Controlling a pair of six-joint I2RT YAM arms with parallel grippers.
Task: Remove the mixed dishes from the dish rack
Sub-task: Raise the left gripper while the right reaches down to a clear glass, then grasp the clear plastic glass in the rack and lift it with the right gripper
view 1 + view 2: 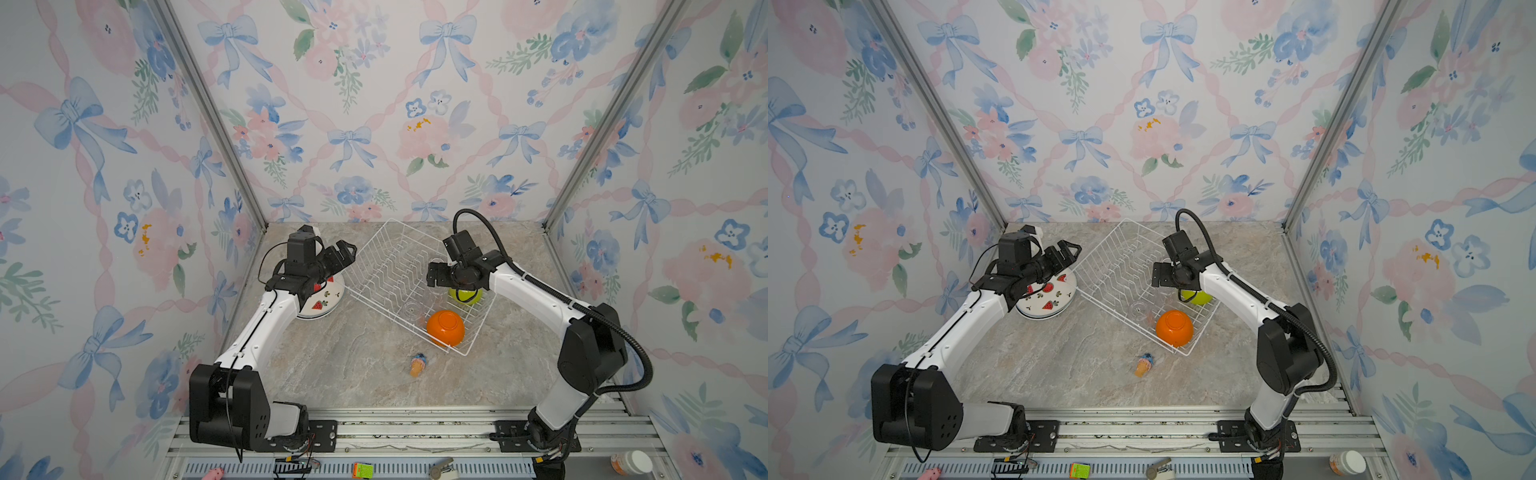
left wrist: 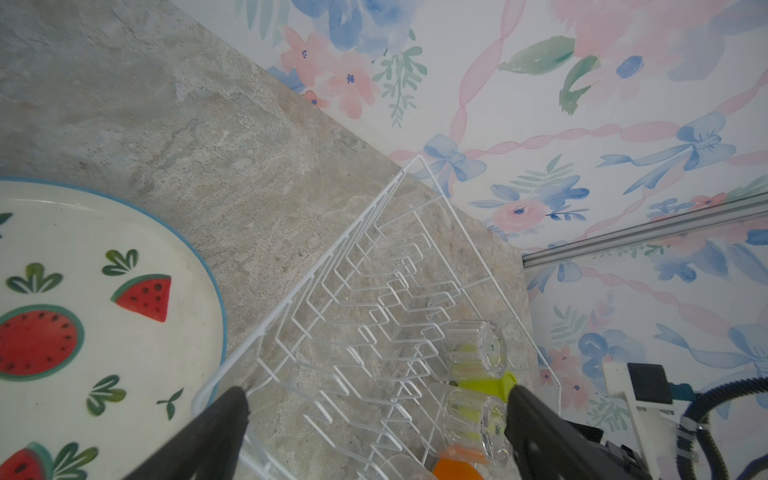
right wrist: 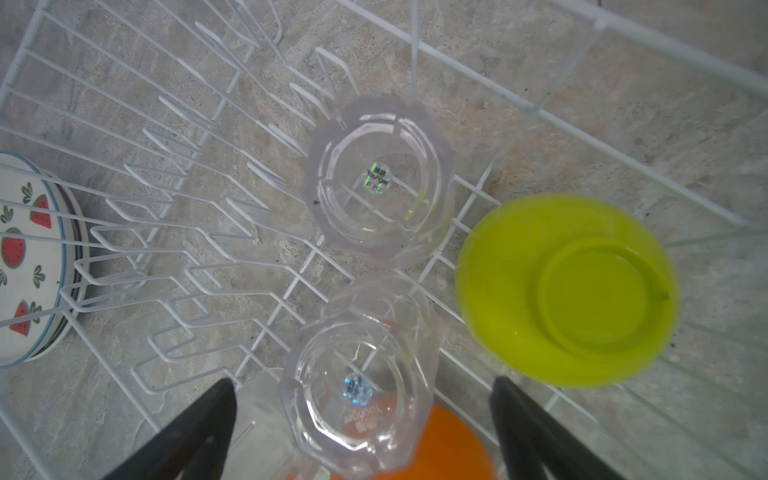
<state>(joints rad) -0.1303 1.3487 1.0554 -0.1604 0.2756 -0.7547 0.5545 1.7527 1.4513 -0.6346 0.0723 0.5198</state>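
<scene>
Both tools spread wide, empty, left tool [image 2: 376, 390] near stacked plates [image 1: 322, 307] on bench [image 1: 353, 365], right tool [image 3: 363, 381] above dish rack [image 1: 380, 270] holding clear glasses [image 3: 378, 183], lime-green bowl [image 3: 565, 291], orange bowl [image 1: 444, 328]

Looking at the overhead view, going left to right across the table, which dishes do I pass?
Stack of watermelon plates → nearer clear glass → lime-green bowl. The orange bowl and the toy overlap those sideways, so they are left out.
</scene>
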